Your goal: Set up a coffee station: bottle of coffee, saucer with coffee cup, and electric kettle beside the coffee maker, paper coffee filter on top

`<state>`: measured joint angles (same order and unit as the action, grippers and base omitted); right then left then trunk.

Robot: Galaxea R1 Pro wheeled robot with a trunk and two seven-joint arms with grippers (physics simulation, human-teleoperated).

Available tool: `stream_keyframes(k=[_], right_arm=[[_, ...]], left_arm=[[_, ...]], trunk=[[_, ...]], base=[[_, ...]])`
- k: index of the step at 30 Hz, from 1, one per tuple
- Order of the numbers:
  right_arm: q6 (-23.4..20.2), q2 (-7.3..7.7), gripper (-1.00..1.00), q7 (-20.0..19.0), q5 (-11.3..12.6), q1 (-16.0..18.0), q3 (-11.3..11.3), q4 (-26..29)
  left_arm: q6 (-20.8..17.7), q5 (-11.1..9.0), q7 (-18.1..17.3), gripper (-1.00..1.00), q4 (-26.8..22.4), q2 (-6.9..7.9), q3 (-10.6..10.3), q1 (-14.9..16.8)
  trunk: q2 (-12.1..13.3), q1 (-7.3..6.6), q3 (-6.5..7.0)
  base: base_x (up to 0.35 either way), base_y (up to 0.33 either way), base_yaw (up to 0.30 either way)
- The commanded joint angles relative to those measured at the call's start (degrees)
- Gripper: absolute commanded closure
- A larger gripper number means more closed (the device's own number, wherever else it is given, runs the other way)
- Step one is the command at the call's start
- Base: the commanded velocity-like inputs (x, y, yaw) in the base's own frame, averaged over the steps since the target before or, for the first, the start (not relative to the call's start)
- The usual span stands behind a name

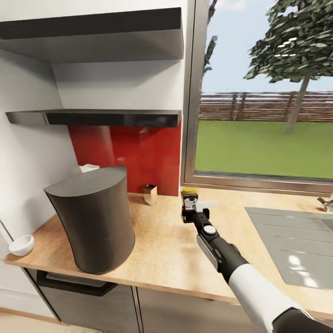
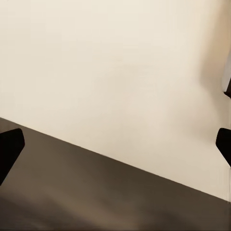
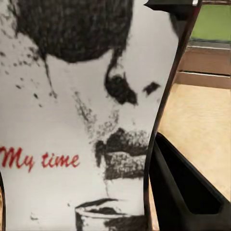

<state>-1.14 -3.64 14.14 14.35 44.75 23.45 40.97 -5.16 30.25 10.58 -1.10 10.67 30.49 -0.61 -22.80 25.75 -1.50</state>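
Observation:
The dark grey coffee maker [image 1: 92, 217] stands on the wooden countertop [image 1: 162, 245] at the left. To its right, near the window sill, is the bottle of coffee [image 1: 189, 194] with a yellow lid and white label. My right gripper [image 1: 191, 207] is shut on it. In the right wrist view the label, printed "My time" [image 3: 77, 120], sits close up beside one dark finger [image 3: 187, 192]. A small white cup [image 1: 21, 244] rests at the counter's left edge. My left gripper [image 2: 115, 144] is open over a pale surface with nothing between its fingers.
Two dark shelves [image 1: 92, 117] hang above the coffee maker against a red backsplash. A white object [image 1: 86, 169] peeks out behind the coffee maker, and a small metallic box [image 1: 150, 194] stands by the wall. A sink [image 1: 296, 245] with a faucet [image 1: 326, 202] lies to the right.

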Motion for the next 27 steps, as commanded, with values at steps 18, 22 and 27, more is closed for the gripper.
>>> stream_keyframes(k=[18, 22, 27], right_arm=[[0.0, -1.72, 1.0, 0.5, 0.5, 0.1, 0.3, -0.6], [0.0, -1.72, 1.0, 0.5, 0.5, 0.1, 0.3, -0.6], [0.1, -1.64, 1.0, 0.5, 0.5, 0.1, 0.2, -0.6]], left_arm=[[-0.2, 0.5, 0.1, -1.0, -0.2, -0.02, 0.4, 0.0], [-0.1, 0.5, 0.1, -1.0, -0.3, -0.05, 0.4, 0.0], [-0.1, 0.5, 0.1, -1.0, -0.4, -0.09, 0.4, 0.0]], trunk=[[-0.1, 0.03, -0.75], [-0.1, 0.03, -0.84], [-0.1, 0.03, -0.89]], base=[[0.0, 0.0, 0.273], [0.0, 0.0, 0.274], [0.0, 0.0, 0.135]])
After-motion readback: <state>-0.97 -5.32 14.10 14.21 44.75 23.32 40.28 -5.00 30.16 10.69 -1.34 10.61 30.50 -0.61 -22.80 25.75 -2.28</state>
